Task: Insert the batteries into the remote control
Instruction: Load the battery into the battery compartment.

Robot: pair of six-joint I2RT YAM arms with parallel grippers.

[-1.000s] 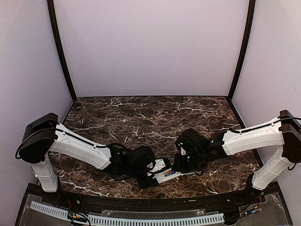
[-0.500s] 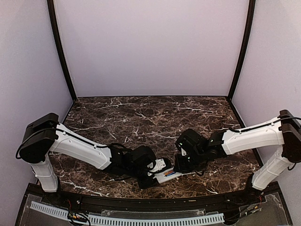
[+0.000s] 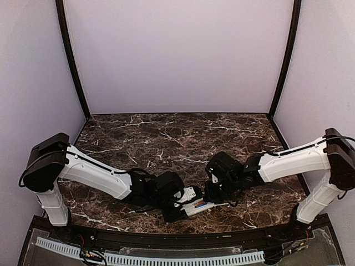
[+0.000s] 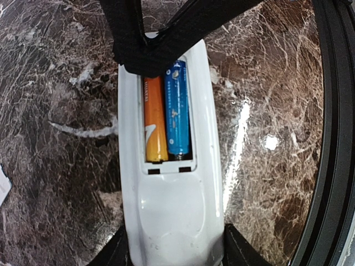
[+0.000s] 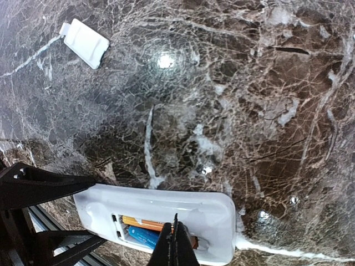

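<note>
We see a desk (image 3: pixel 183 138) of dark brown marble with white veins, boxed in by plain pale lilac walls (image 3: pixel 177 55). Black posts (image 3: pixel 72 61) stand in the back corners. A bright glare (image 5: pixel 165 60) shines on the stone.

One orange battery (image 4: pixel 155 124) and one blue battery (image 4: pixel 177 111), two in all. One remote (image 4: pixel 172 210). One white cover (image 5: pixel 86 43). Two arms: left arm (image 3: pixel 94 174), right arm (image 3: pixel 288 160).

Bright even light, glare spots on glossy marble table (image 5: pixel 165 60), frames sharp
</note>
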